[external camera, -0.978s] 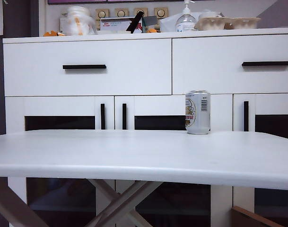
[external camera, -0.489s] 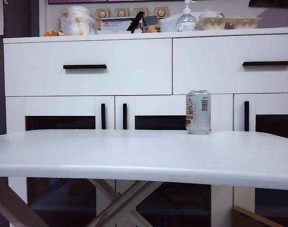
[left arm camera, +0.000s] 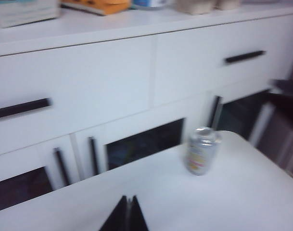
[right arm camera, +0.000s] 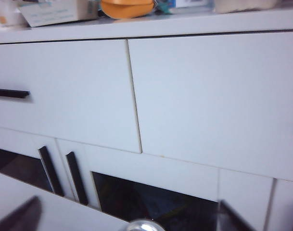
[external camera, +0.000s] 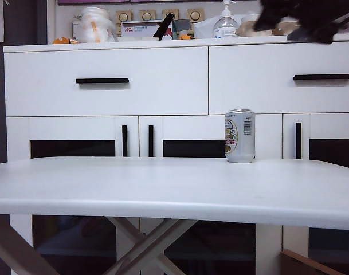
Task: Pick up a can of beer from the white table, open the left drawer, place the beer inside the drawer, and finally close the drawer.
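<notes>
Exterior view: the small silver aluminium can of beer (external camera: 239, 136) stands upright on the large matte white table (external camera: 163, 192), right of centre, below the shut wide white right drawer (external camera: 105, 81) with its black bar handle. High at the right, the blurred dark right gripper (external camera: 303, 20) hangs well above the can, fingers (right arm camera: 16, 216) spread wide. The left gripper (left arm camera: 128, 204), fingertips pressed together, hovers over the tabletop, well apart from the can.

A: What colours mark the small silver aluminium beer can (external camera: 239, 136)?

B: Silver, with a gold-and-white oval label and a black barcode. It stands on the matte white table (external camera: 163, 189).

A: And behind the can?

B: A white cabinet door (external camera: 105, 81) with a black bar handle (external camera: 102, 81).
</notes>
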Robot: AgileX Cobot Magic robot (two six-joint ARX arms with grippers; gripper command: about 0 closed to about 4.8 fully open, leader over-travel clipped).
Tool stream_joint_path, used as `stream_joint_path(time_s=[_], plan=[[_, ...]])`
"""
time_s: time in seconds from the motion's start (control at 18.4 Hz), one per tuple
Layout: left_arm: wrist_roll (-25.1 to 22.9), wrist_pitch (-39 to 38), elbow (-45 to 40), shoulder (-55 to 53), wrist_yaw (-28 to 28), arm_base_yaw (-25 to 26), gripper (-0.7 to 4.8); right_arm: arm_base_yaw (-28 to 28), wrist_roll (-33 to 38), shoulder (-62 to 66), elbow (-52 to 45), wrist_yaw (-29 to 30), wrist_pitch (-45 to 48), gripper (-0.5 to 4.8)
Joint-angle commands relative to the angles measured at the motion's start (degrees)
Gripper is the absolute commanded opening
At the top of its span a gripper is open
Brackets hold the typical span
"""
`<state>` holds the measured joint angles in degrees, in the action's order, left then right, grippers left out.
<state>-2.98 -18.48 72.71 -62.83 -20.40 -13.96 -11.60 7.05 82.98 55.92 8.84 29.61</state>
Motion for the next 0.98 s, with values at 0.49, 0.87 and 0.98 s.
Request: stream_joint_path(time_s=[0.49, 0.87, 0.98], plan=[[0.0, 0.5, 0.2, -0.2, 0.0, 0.1, -0.05, -0.4, -1.3, 16.6, 10.2, 0.3, 4.2, 4.79], [0.0, 0.0, 0.2, -0.8, 0.0, 0.1, -0.05, -1.7, -3.0, 26.1, 11.9, -0.5, 11.2, 4.79], [0.0, -0.3, 0.2, -1.0, -0.2, 0.1, -0.05, -2.0, -3.0, 28.7, 13.4, -2.7, 11.4, 4.79]])
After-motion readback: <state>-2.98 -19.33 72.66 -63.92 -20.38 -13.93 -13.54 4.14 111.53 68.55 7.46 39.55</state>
